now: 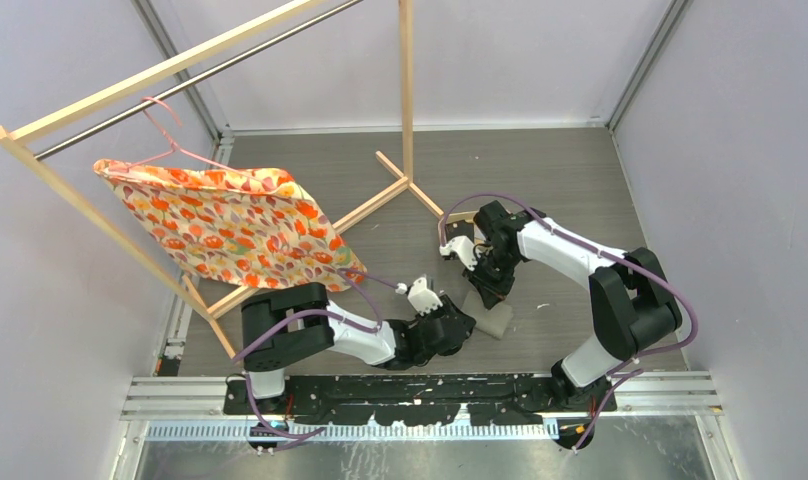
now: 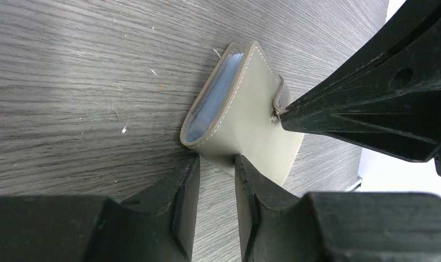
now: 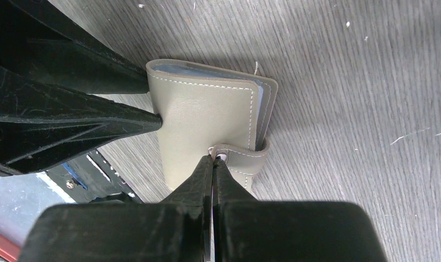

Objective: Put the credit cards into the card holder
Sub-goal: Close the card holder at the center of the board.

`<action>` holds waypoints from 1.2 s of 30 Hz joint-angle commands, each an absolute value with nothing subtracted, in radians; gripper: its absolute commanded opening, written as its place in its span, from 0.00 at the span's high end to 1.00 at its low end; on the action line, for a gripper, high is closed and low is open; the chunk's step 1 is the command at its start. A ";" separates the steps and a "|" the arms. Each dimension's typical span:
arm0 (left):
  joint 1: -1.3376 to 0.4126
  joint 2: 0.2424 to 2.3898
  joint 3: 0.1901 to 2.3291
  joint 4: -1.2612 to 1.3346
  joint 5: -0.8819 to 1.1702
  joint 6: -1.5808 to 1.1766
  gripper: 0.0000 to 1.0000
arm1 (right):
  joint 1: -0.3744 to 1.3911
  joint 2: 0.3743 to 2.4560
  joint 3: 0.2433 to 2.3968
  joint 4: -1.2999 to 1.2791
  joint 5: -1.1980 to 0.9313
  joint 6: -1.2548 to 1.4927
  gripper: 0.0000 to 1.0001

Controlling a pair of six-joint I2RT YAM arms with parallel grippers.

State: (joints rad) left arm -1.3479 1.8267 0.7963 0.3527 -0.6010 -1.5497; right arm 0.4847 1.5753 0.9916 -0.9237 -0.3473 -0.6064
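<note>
The grey-taupe card holder [image 1: 492,322] lies folded shut on the wood-grain table, also in the left wrist view [image 2: 251,109] and the right wrist view [image 3: 207,120]. Pale bluish card edges [image 2: 213,93] show between its covers, also in the right wrist view [image 3: 207,67]; no loose credit cards are in view. My left gripper [image 2: 217,162] is open by a narrow gap, its fingertips [image 3: 147,121] against the holder's folded edge. My right gripper [image 3: 213,159] is shut, its tips touching the snap strap [image 3: 245,158] on top of the holder.
A wooden clothes rack [image 1: 408,120] stands at the back left, with a pink hanger carrying an orange floral cloth [image 1: 230,225]. Its base legs [image 1: 420,195] reach toward the right arm. The table's near edge and rail [image 1: 430,385] lie on the near side of the holder.
</note>
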 commanded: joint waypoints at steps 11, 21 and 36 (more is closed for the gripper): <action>-1.315 1.855 0.786 0.512 -0.609 -1.469 0.64 | 0.493 1.518 0.959 -0.890 -0.353 -0.602 0.99; -1.308 1.865 0.792 0.512 -0.605 -1.471 0.62 | 0.468 1.514 0.967 -0.908 -0.383 -0.606 0.89; -1.307 1.818 0.786 0.511 -0.570 -1.342 0.60 | 0.426 1.481 0.983 -0.926 -0.425 -0.584 0.75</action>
